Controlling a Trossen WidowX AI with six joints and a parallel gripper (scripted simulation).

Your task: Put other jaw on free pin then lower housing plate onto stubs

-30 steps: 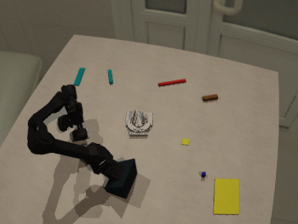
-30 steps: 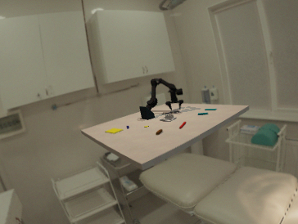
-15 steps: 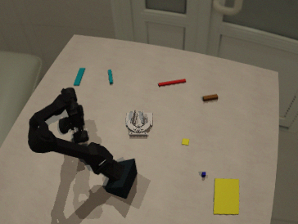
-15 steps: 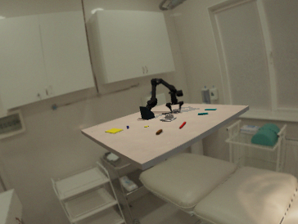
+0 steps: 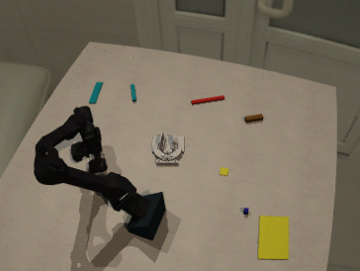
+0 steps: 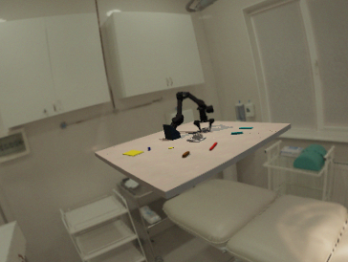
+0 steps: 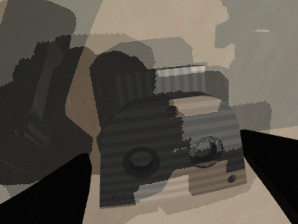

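The housing plate lies on the table in the wrist view, grey and ribbed, with a rounded far edge, two large ringed holes and a small hole near its right corner. My gripper is open and empty, low over the plate, one finger at either side of it. In the top view the arm hides the plate. The white gripper base stands apart, right of my gripper in the top view. Grey jaws show on it; pins, stubs and tooth mesh are too small to tell.
Two teal bars, a red bar and a brown cylinder lie towards the far side. A small yellow square, a blue cube and a large yellow sheet lie on the right.
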